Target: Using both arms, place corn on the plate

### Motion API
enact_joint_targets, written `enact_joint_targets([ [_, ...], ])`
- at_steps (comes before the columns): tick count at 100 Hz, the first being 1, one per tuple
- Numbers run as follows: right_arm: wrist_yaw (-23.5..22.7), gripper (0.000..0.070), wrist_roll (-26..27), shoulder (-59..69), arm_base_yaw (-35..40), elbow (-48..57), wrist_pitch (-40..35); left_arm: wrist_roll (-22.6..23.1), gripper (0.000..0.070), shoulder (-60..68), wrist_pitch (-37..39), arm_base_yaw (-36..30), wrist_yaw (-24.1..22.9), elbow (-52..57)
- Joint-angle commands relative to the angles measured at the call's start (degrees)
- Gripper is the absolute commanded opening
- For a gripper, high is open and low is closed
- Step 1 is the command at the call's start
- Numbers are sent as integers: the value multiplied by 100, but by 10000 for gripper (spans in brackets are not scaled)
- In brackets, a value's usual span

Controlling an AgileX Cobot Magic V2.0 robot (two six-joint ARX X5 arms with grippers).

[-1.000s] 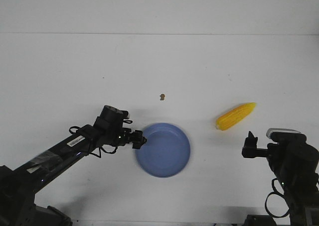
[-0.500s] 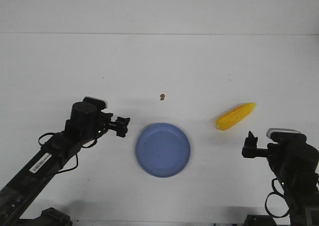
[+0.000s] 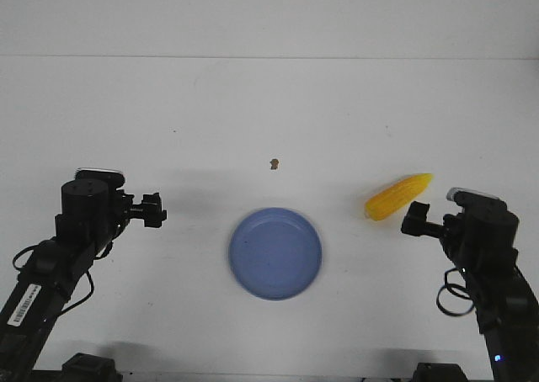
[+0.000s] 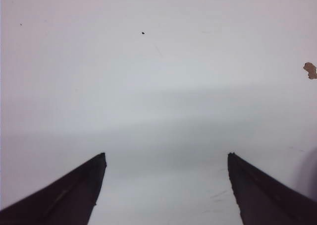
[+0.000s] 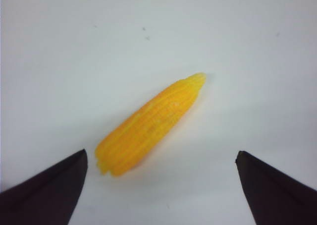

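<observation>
The yellow corn [image 3: 398, 197] lies flat (pointed tip angled away) right of the empty blue plate [image 3: 275, 253], apart.

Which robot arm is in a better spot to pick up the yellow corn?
The right one. The right gripper is open and sits just beside the bright yellow corn cob, which lies between its fingers in the right wrist view. The left gripper is far off, beyond the round blue plate.

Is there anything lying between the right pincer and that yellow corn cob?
No. In the right wrist view only bare white table separates the open right pincer from the corn, which lies just ahead of its tips.
</observation>
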Motion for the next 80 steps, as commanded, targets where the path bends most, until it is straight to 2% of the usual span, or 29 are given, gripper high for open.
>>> enact_joint_targets([
  [1,-2,633,387,455,4,107,240,90,509,42,9,-9,-2,59],
  [26,-35,633,855,2170,-22,107,984,90,509,42,-13,-9,-2,59],
  [58,-553,631,1335,3268,-24,107,1993,90,509,42,-17,-11,-2,59],
  [64,-671,611,1340,3381,-24,107,2083,87,509,42,-17,-11,0,59],
  [68,-756,572,1349,3438,-24,107,2116,87,509,42,-17,-11,-2,59],
  [71,-778,507,1351,3484,-24,107,2146,87,509,42,-15,-11,-2,59],
  [80,-815,193,1346,3541,-24,107,2157,87,508,42,-15,-11,0,59],
])
